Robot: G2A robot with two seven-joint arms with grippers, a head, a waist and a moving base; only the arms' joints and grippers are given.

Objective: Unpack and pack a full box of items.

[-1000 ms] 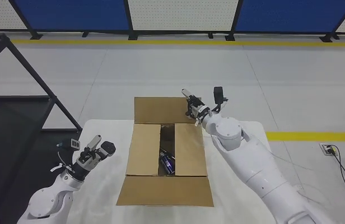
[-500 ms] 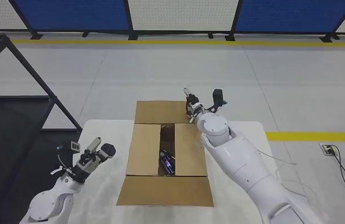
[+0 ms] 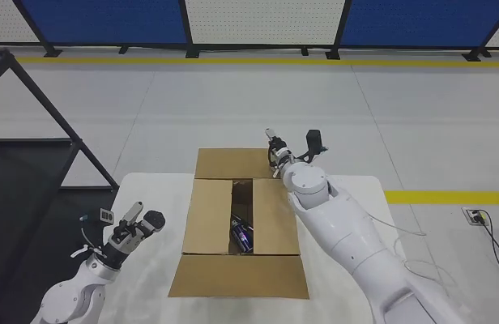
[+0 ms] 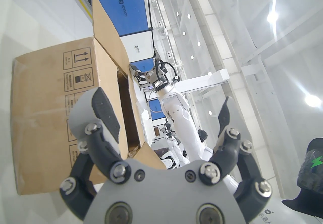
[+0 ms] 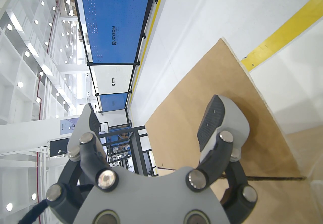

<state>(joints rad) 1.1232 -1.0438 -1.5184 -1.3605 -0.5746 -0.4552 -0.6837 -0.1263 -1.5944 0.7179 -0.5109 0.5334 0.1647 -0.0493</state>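
Two side flaps leave a slot atop the cardboard box (image 3: pixel 207 219) mid-table, a dark item (image 3: pixel 243 233) inside; printed handling symbols mark its left wall. Right gripper (image 5: pixel 151 106) gapes over the far flap, and left gripper (image 4: pixel 164 99) gapes left of the box.

1 box (image 3: pixel 207 219) w/ 1 item (image 3: pixel 243 235) (dark).

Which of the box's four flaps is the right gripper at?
The far flap, the one folded outward away from the robot; the right gripper is open at its corner. The other three lie apart from it.
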